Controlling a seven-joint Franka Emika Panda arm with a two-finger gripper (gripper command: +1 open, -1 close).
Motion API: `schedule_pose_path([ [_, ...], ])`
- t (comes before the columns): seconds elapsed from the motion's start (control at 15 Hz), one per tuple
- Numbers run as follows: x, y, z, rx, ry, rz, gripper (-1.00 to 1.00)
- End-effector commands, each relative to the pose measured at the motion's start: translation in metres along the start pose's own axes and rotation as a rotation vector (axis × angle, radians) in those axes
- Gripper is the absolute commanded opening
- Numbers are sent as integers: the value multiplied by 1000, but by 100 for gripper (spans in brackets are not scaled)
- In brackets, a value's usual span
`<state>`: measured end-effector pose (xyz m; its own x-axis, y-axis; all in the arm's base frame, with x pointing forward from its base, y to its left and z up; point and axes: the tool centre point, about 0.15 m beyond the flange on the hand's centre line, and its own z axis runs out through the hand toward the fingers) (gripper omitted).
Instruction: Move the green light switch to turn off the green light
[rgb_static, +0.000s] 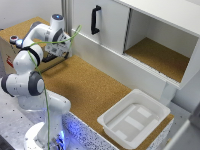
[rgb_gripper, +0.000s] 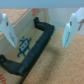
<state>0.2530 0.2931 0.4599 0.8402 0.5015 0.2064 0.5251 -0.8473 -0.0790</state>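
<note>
One arm only; its jaws stand spread, grasping nothing, above a black handle (rgb_gripper: 31, 46) on a wooden drawer (rgb_gripper: 20, 30). Green light switch not visible in either view. Judged small, rigid, light; push at its lever, no grip needed.
</note>
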Motion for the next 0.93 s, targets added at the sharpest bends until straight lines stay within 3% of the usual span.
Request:
schedule_pose_path([
  [0.0, 47, -73, -25, -125, -176, -173, 100],
  [0.4, 33, -156, -34, -91, -270, -424, 100],
  [0.8, -1, -189, -54, -98, -274, -580, 100],
  [0.87, -4, -189, -57, -98, -264, -586, -100],
])
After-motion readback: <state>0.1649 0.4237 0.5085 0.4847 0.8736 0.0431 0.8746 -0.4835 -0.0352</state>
